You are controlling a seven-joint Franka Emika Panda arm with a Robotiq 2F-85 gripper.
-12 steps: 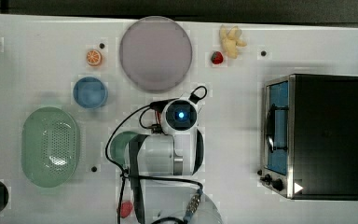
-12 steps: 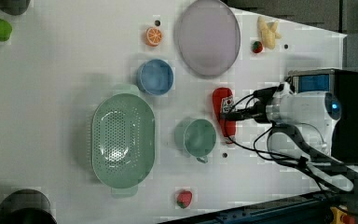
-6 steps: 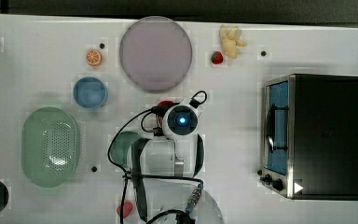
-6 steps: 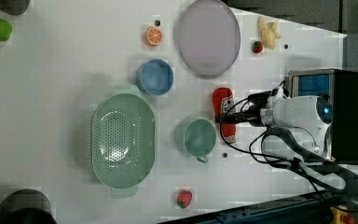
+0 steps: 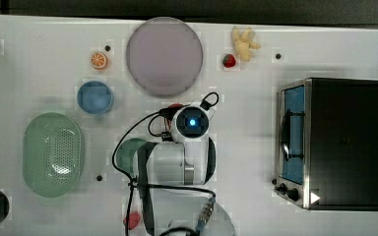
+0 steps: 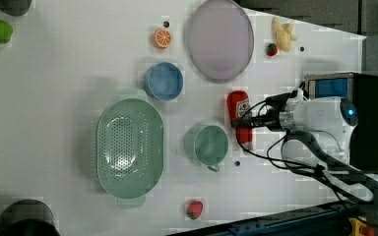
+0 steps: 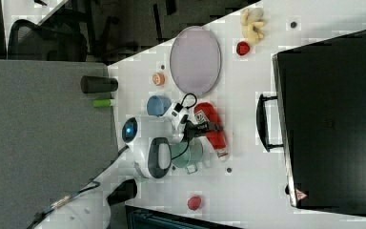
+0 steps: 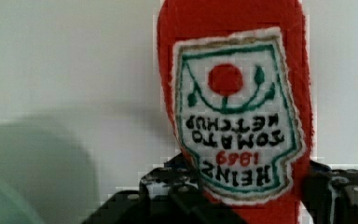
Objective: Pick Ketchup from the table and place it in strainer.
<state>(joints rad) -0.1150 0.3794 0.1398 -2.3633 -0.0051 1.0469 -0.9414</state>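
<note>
The ketchup [image 6: 239, 117] lay flat on the worktop [image 6: 69, 98] just beside the green mug [image 6: 206, 144], my jaws had closed on either side of it, so I meant to hold its middle gently while lifting toward the strainer [image 6: 129, 148].

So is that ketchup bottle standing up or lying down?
Lying down: the ketchup lies lengthwise on the table, label facing up.

The ketchup [image 8: 235, 112] bears a white stitched label [image 8: 237, 116] — "TOMATO KETCHUP", "1869", "HEINZ" — shown upside down in the wrist view, under a red tomato emblem with green leaves.
</note>
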